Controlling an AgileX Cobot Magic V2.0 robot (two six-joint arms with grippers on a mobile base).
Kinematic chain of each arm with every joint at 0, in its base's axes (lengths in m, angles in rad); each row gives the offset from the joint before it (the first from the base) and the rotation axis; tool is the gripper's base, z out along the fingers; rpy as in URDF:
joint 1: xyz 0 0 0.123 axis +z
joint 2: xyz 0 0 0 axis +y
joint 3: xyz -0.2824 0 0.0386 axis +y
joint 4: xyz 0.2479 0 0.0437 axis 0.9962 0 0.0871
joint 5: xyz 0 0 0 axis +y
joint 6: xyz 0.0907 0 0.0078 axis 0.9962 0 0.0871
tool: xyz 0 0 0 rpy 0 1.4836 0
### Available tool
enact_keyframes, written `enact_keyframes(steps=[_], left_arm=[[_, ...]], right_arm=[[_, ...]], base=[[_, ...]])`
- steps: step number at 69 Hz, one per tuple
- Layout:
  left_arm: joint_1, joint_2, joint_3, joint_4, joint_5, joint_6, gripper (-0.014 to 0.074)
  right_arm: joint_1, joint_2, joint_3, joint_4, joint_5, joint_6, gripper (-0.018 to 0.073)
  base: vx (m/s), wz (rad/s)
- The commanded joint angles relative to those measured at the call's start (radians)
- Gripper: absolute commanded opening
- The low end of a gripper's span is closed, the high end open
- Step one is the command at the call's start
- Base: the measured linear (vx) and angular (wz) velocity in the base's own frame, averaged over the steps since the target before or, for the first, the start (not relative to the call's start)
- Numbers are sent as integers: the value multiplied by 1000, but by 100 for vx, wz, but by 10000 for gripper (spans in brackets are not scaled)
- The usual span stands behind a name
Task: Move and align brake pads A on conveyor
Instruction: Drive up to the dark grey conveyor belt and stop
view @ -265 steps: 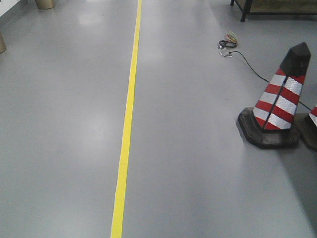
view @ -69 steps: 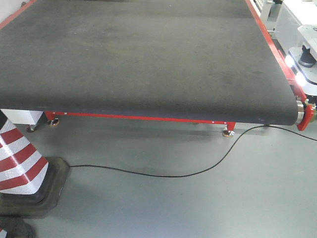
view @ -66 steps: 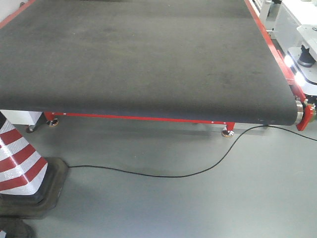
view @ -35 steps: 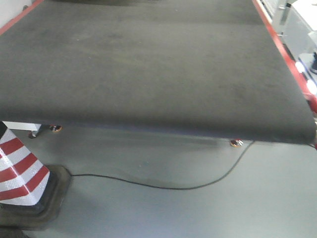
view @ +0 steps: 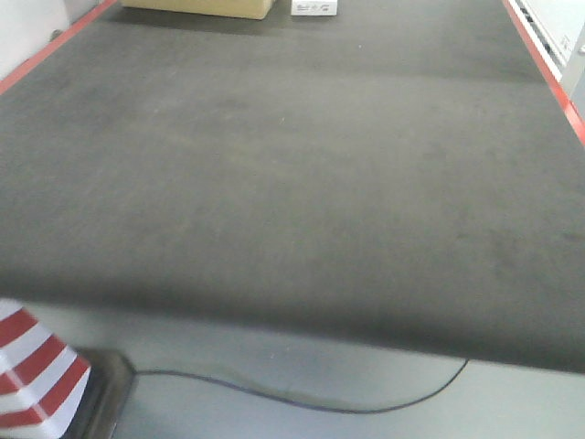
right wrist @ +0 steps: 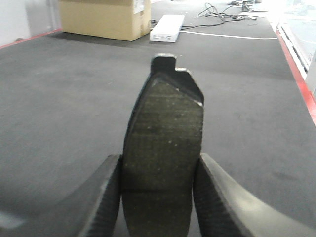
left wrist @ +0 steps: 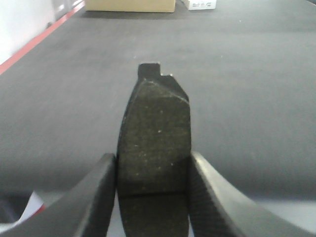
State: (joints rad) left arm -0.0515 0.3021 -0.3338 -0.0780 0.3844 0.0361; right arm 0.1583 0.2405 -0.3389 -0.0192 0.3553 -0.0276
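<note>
The conveyor point(view: 292, 183), a wide dark charcoal belt with red frame edges, fills the front view; neither gripper shows there. In the left wrist view my left gripper point(left wrist: 154, 173) is shut on a brake pad A point(left wrist: 155, 143), a dark curved pad with a centre groove, held lengthwise above the near end of the conveyor point(left wrist: 237, 74). In the right wrist view my right gripper point(right wrist: 160, 173) is shut on another brake pad A point(right wrist: 165, 143), likewise held out over the conveyor point(right wrist: 64, 98).
A cardboard box point(right wrist: 103, 19) and a white box point(right wrist: 167, 27) sit at the belt's far end, with cables point(right wrist: 222, 10) behind. A red-and-white cone point(view: 37, 384) and a black cable point(view: 302, 402) are on the floor below the near edge.
The view swung from open floor to the conveyor and has closed in on it. The belt's near edge sits lower in frame, and the far boxes have come into view.
</note>
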Motion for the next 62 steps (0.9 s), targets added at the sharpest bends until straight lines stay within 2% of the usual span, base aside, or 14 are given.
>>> enact_keyframes(steps=[1, 29, 62], left_arm=[[-1, 10, -30, -10, -97, -3, -6], [-1, 10, -30, -10, -97, -3, -6], [-1, 10, -30, -10, -97, -3, -6]], right_arm=[[-4, 8, -34, -4, -100, -11, -2], [-4, 8, -34, -4, -100, -11, -2], [-4, 8, -34, -4, -100, -11, -2]], base=[[40, -13], [35, -19], [22, -15]])
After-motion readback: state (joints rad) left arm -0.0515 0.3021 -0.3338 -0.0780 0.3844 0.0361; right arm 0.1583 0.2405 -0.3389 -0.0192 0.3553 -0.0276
